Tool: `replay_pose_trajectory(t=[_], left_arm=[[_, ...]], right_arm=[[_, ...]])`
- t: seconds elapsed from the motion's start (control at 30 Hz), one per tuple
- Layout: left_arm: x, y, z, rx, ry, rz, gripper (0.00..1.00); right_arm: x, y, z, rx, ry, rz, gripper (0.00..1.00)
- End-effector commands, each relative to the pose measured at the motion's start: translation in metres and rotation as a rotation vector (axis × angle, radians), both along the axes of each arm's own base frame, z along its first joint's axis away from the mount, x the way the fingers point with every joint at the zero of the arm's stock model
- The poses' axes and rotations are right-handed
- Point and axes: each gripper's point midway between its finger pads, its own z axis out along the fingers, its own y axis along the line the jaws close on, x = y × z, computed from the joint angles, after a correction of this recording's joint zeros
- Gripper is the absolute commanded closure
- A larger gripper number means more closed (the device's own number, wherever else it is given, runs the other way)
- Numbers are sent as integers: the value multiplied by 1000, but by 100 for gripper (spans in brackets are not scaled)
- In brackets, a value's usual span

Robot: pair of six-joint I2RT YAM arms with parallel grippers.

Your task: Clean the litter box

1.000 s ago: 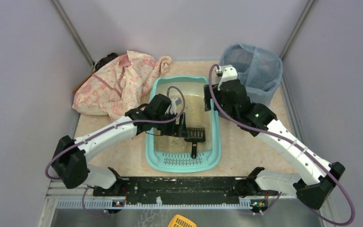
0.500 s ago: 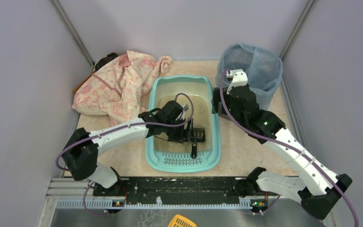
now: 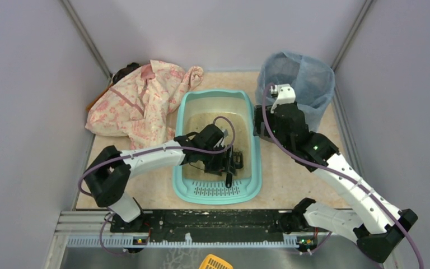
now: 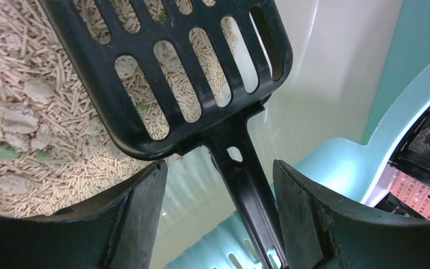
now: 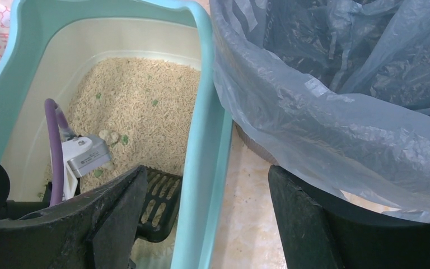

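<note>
Litter loads the litter box (image 3: 199,193), so I judge this stiff tray in the middle of the bench (image 3: 291,168) heavy, best steadied by its turquoise rim rather than lifted. Inside it my left fingers (image 3: 228,161) stand apart either side of the black scoop handle (image 4: 245,168), gripping nothing. My right fingers (image 3: 258,126) gape wide and empty over the box's right rim, beside the bagged bin (image 3: 308,78).
</note>
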Motion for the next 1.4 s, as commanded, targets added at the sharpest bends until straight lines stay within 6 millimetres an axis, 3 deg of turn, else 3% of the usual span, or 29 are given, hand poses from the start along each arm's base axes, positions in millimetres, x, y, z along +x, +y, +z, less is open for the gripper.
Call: replay_pose_trajectory(t=[0.0,0.37,0.6,0.77,1.07,1.23,1.37], left_arm=[[-2,-18,8,-63,5,-28,26],[-2,-18,12,-68,-5,-31,63],[4,-17,34,-92,-56,-15,80],[23,1,47,-9,-166,56,100],[50,35,65,146,-289,132,100],[62,61,111,-57,-277,136,100],[65,87,174,-281,-337,140,100]], right_arm=[[3,-5,14,42,-53,-23,21],[5,-5,6,41,-41,-25,21],[6,-4,-1,39,-29,-26,21],[6,-3,-4,42,-24,-24,21],[4,6,0,76,-44,21,21],[-1,23,12,86,-128,168,21],[-12,42,19,101,-195,327,21]])
